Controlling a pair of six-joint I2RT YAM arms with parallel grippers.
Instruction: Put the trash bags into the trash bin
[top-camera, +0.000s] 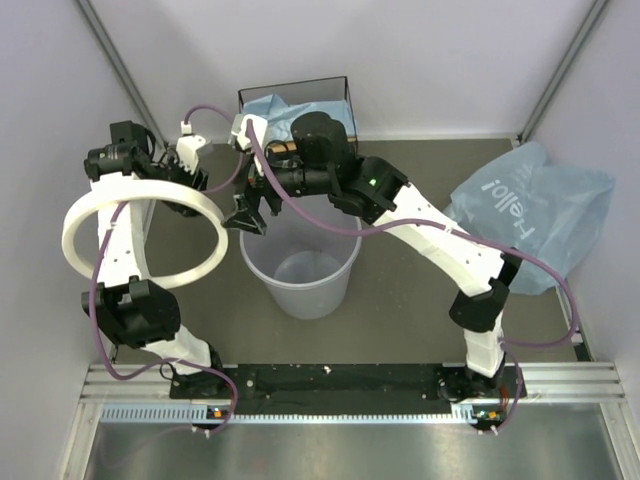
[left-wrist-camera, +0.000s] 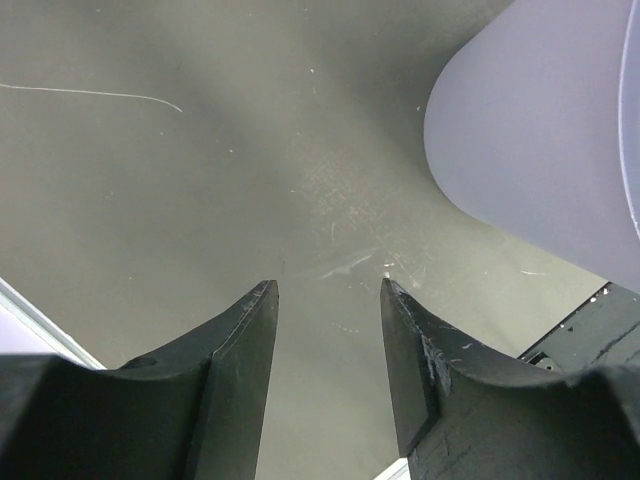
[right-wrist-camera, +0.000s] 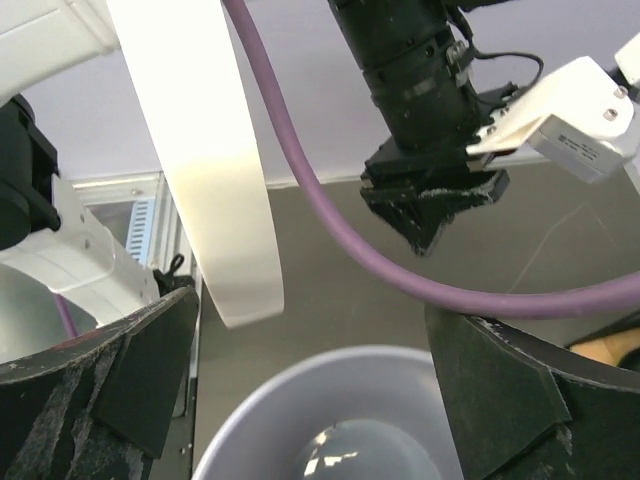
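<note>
Evidently nothing binned: bin (top-camera: 300, 272) looked empty; one bag (top-camera: 530, 205) lay on table (top-camera: 400, 310), second bag (top-camera: 285, 105) in shelf (top-camera: 346, 95), both left to move. Left gripper (left-wrist-camera: 328, 290), right gripper (right-wrist-camera: 310, 310): jaws spread, empty.

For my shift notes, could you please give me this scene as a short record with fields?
bin: upright, centre, no bag inside
ring: off the bin, looped around left arm
bag one: lying at right, white lettering
bag two: in the shelf at the back
left gripper: open, empty
right gripper: open, empty, above the bin's edge
</note>
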